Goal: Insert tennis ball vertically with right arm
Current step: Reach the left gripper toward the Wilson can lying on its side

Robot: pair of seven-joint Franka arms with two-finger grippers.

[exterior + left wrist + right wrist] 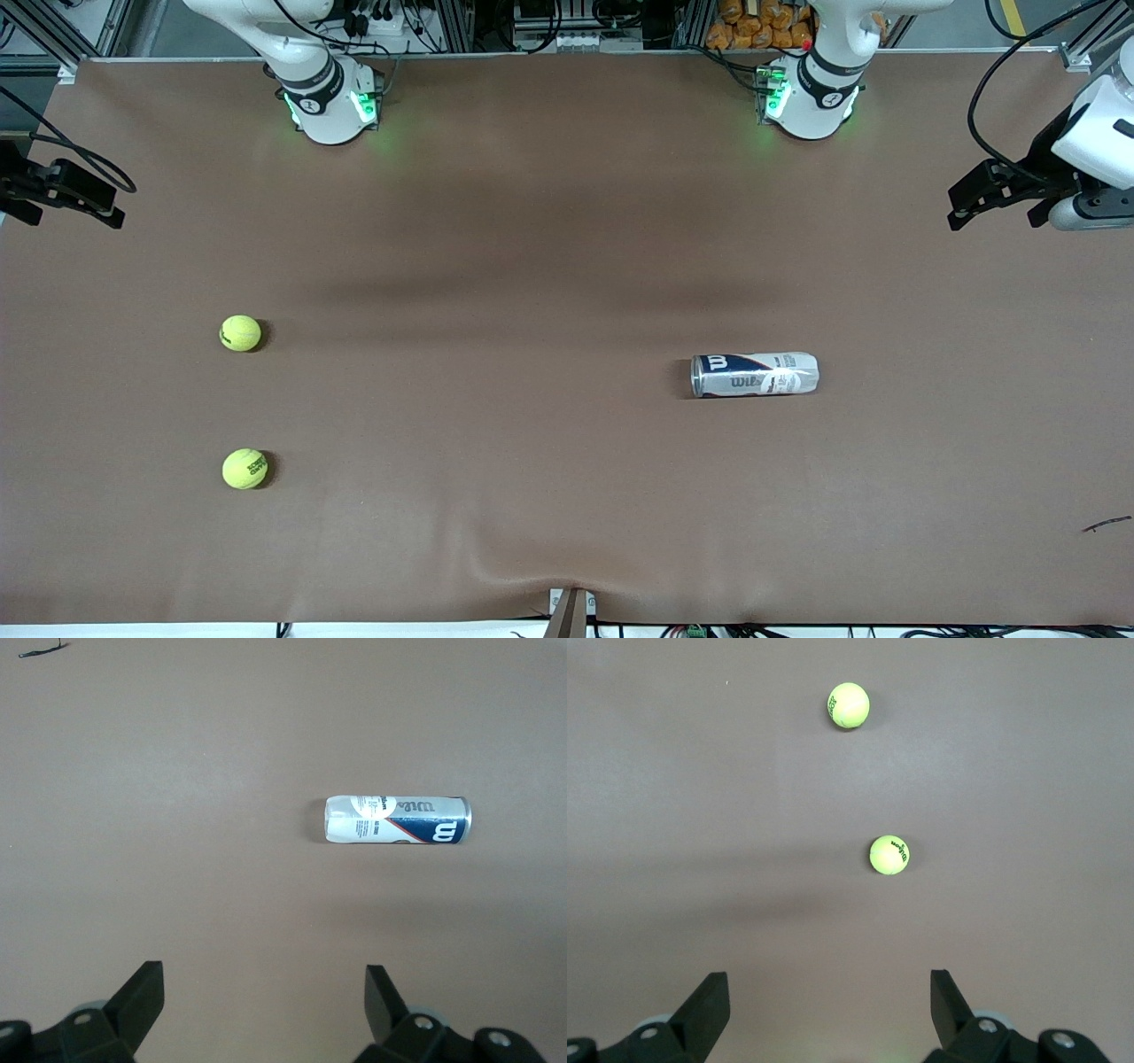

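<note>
Two yellow-green tennis balls are lying on the brown table [532, 266] toward the right arm's end. The one farther from the front camera [240, 333] is showing dark lettering and is the ball closer to the right gripper in the right wrist view [889, 855]. The second ball [244, 469] is sitting nearer the front camera, well apart from the first, also printed with dark text [849, 705]. Neither is touching anything.

The right gripper [66, 190] is hanging at the table's edge at the right arm's end, well apart from both balls, its black fingers [704, 1005] spreading wide with nothing between them.

A Wilson tennis ball can [754, 374], silver, white and blue, is lying on its side toward the left arm's end, well apart from the balls; its blue logo end is pointing toward them [396, 819].

The left gripper [997, 195] is waiting over the table edge at the left arm's end, fingers [142, 997] spread wide and empty, the can well clear of them.
</note>
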